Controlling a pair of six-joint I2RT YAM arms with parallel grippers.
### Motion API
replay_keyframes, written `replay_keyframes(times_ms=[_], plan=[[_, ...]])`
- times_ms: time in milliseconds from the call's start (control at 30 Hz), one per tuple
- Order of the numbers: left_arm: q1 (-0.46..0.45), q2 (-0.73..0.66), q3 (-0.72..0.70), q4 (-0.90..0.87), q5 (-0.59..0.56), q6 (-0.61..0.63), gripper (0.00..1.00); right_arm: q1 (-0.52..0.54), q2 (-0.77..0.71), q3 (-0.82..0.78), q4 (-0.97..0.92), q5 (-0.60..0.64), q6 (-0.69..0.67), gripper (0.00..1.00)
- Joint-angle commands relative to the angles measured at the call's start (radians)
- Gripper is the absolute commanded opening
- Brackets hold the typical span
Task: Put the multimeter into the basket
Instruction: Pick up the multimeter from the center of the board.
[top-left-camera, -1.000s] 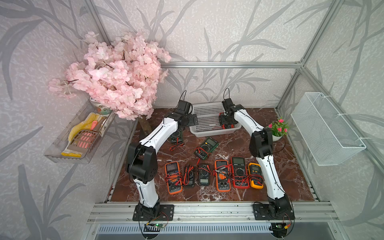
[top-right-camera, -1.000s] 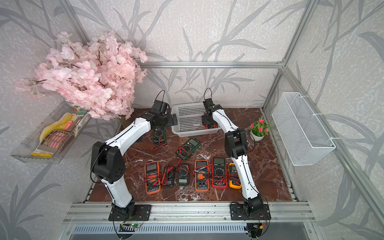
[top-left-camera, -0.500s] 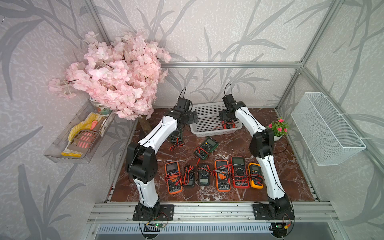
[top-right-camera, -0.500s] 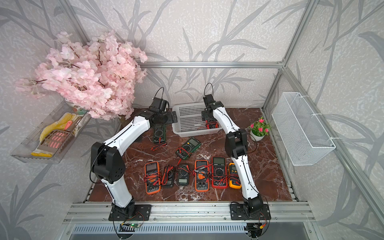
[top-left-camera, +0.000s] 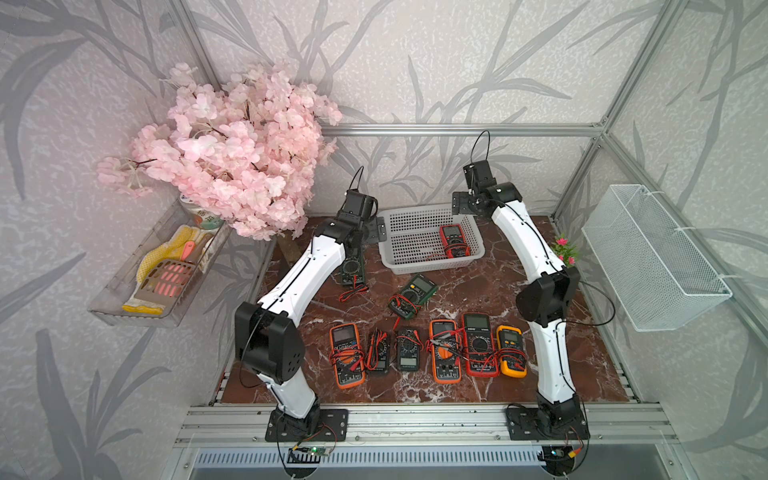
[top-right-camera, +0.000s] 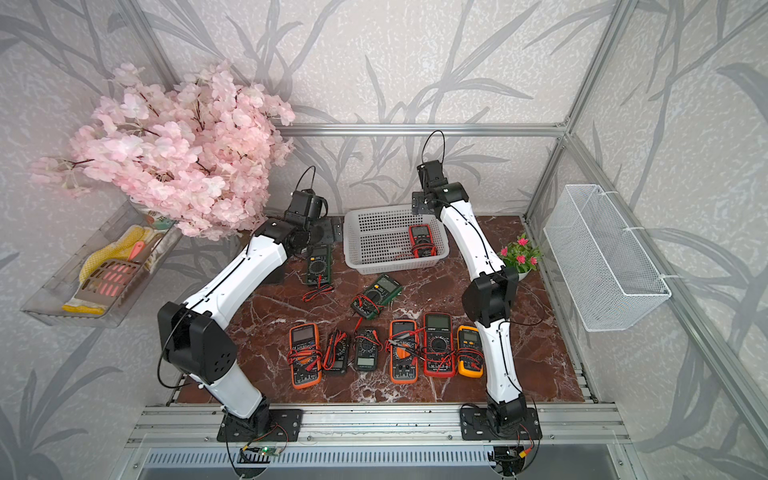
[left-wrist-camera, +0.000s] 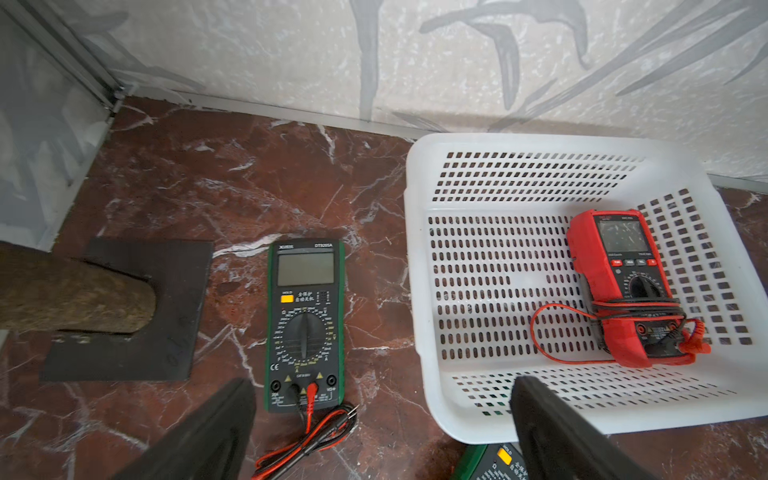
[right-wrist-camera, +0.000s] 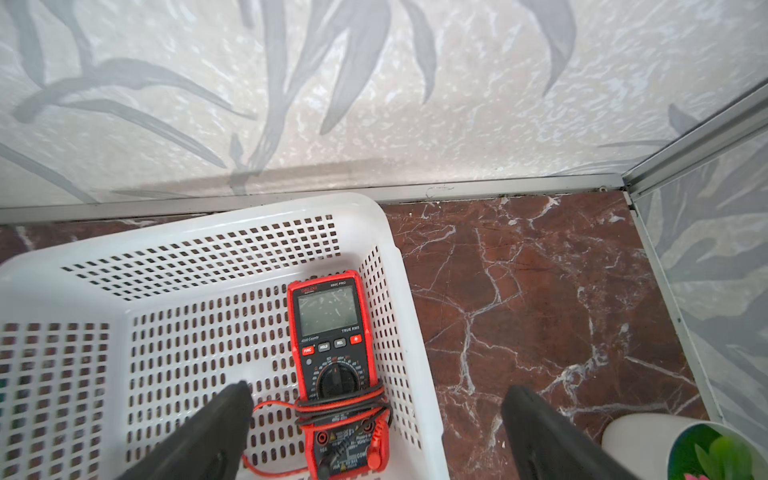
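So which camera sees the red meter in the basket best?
Right wrist view: the red meter is big, its buttons readable. Left wrist view shows it whole but smaller; both top views show it tiny.

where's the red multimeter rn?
In both top views the red multimeter lies face up inside the basket, by its right-hand end wall, at the back of the table below the open right gripper.

Nine multimeters (top-left-camera: 454, 240), one plastic basket (top-left-camera: 432, 266), one wire basket (top-left-camera: 652, 257).
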Motion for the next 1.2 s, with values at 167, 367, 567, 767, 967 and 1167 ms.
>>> replay_keyframes(times_ms=[167, 367, 567, 767, 967, 1167], plan=[[0.004, -0.098, -0.124, 0.001, -0.138, 0.005, 1.00, -0.028, -0.200, -0.221, -0.041, -0.157, 0.048, 0.99], [0.024, -0.110, -0.189, -0.037, -0.151, -0.035, 1.00, -0.029, -0.457, -0.655, 0.179, -0.350, 0.098, 0.99], [0.046, -0.078, -0.246, -0.050, -0.099, -0.065, 1.00, -0.012, -0.674, -0.974, 0.317, -0.491, 0.192, 0.99], [0.055, -0.023, -0.266, -0.071, -0.115, -0.076, 1.00, 0.052, -0.782, -1.125, 0.313, -0.481, 0.177, 0.99], [0.078, 0.049, -0.264, -0.055, -0.071, -0.051, 1.00, 0.146, -0.819, -1.201, 0.340, -0.451, 0.212, 0.99], [0.115, 0.117, -0.258, 0.005, -0.002, -0.027, 1.00, 0.206, -0.802, -1.205, 0.360, -0.436, 0.228, 0.99]])
